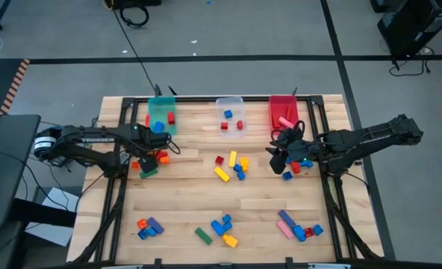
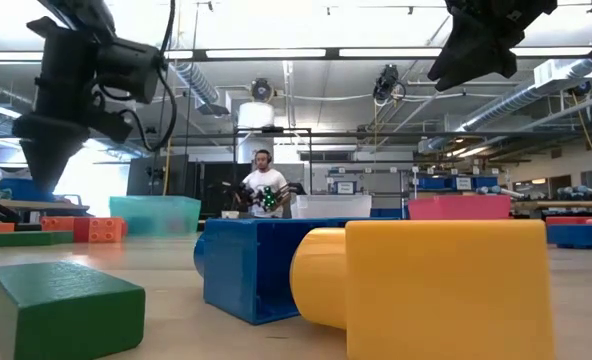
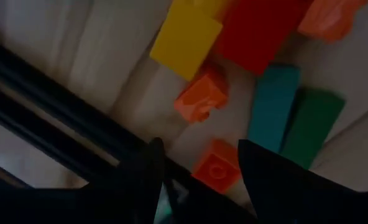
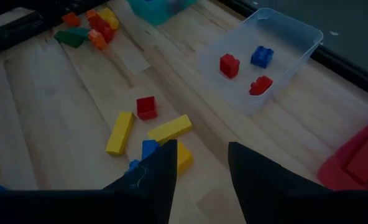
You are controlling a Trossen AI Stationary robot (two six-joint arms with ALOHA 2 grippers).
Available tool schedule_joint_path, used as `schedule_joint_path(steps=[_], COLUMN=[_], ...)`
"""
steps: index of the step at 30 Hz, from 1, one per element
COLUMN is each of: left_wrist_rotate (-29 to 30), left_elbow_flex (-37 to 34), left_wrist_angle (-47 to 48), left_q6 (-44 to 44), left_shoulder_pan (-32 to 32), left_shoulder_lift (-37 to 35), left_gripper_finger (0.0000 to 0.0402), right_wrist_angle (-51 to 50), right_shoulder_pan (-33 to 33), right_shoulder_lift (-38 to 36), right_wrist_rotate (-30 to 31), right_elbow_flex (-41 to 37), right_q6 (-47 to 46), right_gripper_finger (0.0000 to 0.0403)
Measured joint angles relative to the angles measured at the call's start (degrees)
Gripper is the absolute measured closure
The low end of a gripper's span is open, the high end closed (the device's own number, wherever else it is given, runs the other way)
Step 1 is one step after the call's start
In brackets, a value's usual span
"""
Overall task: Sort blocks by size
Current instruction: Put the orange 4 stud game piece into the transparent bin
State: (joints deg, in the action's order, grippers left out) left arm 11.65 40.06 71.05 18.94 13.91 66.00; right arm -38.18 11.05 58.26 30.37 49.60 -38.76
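The left arm (image 1: 94,138) carries white lettering along its dark link in the high view, apparently "TROSSEN", though the letters are too small to be sure. No other text, label or number can be read.

Smooth, shiny plastic blocks (image 1: 222,174). Pale wood table (image 1: 184,202), with lines in the grain. See-through plastic bin (image 4: 277,50). Teal bin (image 1: 161,112) and red bin (image 1: 283,108), plastic too. Dark, dull grippers (image 4: 199,180).
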Motion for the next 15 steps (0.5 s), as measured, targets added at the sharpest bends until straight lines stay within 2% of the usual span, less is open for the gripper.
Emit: schedule_joint_path(steps=[4,15], left_wrist_rotate=[1.18,-1.13], left_elbow_flex=[-1.17,-1.71], left_wrist_angle=[-2.59,-4.98], left_q6=[-7.45,-8.09], left_shoulder_pan=[0.00,3.52], left_shoulder_lift=[0.00,4.53], left_gripper_finger=[0.0188,0.0188], right_wrist_angle=[0.00,2.18], right_shoulder_pan=[-0.04,-0.04], right_shoulder_lift=[0.00,0.00], right_wrist_rotate=[0.00,-0.02], right_elbow_flex=[0.00,0.00], right_q6=[-0.02,-0.02], right_gripper_finger=[0.0245,0.0245])
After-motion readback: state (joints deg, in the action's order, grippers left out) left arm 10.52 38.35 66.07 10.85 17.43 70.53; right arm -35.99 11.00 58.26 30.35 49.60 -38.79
